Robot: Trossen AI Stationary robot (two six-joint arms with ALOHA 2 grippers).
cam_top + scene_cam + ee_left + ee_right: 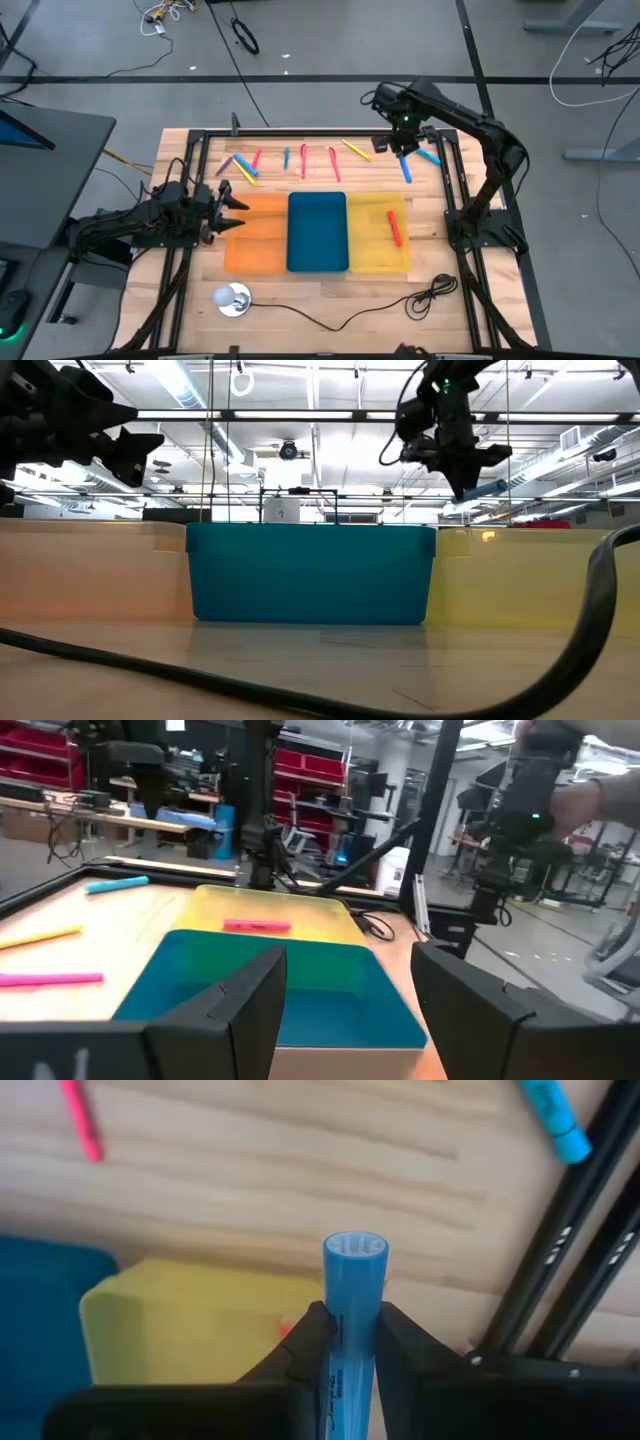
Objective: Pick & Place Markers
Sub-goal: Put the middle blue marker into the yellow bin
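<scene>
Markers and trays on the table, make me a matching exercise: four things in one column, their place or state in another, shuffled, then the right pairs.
Things:
1. Blue plastic marker
2. Red marker
3. Flat orange rectangular tray
4. Left gripper

Places or states:
A. lying in the yellow tray
B. held between the right gripper's fingers
C. open, holding nothing, at the orange tray's left end
D. left of the blue tray in the high view

Pairs: 1-B, 2-A, 3-D, 4-C
</scene>
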